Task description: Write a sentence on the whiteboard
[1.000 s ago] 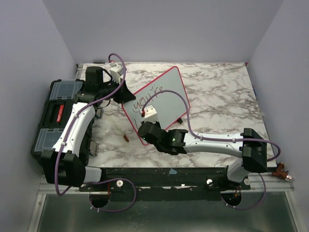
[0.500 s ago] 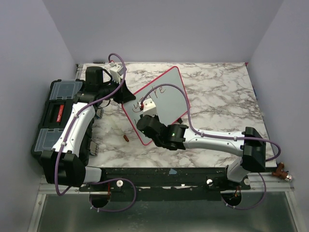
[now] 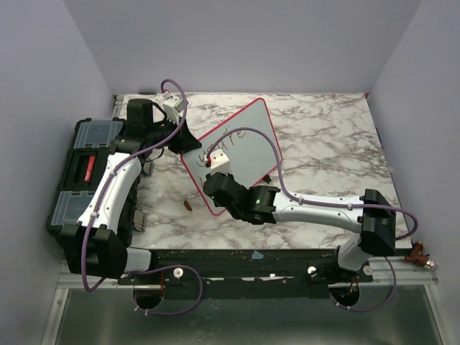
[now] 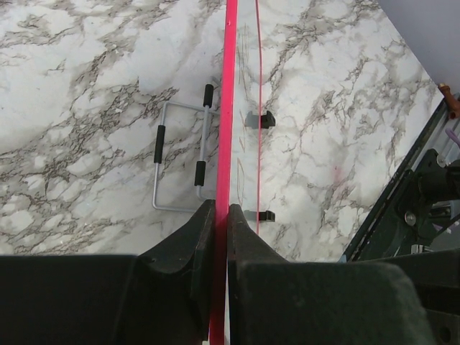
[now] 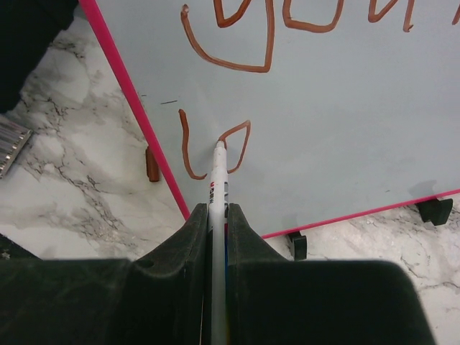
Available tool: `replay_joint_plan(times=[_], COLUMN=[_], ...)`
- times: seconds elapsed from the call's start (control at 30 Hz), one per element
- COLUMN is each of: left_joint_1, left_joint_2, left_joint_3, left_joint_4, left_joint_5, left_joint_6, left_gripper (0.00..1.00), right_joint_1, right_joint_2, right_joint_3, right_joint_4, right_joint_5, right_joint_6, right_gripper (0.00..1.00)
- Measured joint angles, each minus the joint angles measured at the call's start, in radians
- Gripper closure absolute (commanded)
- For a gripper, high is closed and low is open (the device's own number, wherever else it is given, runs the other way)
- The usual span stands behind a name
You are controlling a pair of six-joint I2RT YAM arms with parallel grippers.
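Whiteboard (image 3: 248,140) stands propped up a little left of centre in the overhead view, with its red-pink frame on the marble table (image 3: 330,136). I have my left gripper (image 4: 221,210) pinched tight on the frame edge at the board's upper left corner, one jaw pressed flat against each face. My right gripper (image 5: 218,210) is clamped on a white marker (image 5: 218,176). Its tip touches the board's lower left part, at a small looped stroke. Brown-red letters run across the top of the right wrist view, with two short strokes below them. A small reddish-brown piece (image 5: 152,164) lies on the marble just beside the frame. A black toolbox (image 3: 79,172) sits at the far left of the overhead view.
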Motion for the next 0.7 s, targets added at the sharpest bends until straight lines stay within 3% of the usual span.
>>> replay_joint_plan(times=[0.7], left_joint_1=[0.0], left_joint_2=[-0.006], left_joint_3=[0.0], left_joint_4=[-0.002], left_joint_5=[-0.006], left_joint_6=[0.0], left_gripper=[1.0], right_joint_1=[-0.02], right_joint_2=[-0.098], right_joint_3=[-0.057], right_joint_4=[0.001], right_joint_5=[0.062], right_joint_6=[-0.001], right_gripper=[0.99])
